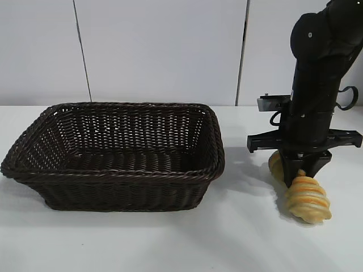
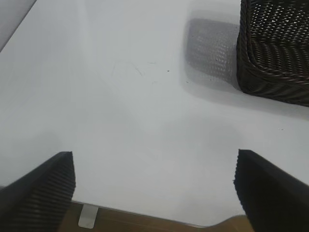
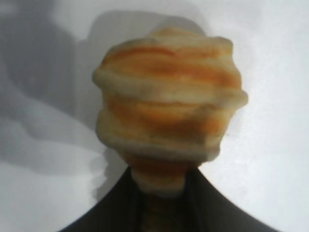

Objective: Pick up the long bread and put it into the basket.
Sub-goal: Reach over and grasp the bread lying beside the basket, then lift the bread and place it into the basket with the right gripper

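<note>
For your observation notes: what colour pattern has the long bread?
Long bread: pale tan with orange-brown crosswise stripes; right wrist view.

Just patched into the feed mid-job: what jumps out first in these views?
The right gripper, pointing straight down from its black arm at the exterior view's right, is clamped on the long bread, which lies on the white table. Beside it to the left sits the basket, dark wicker, with nothing in it. The left gripper hangs open near the basket's corner.

woven wicker basket (image 1: 113,158) (matt) — ridged bread (image 1: 307,199)
</note>
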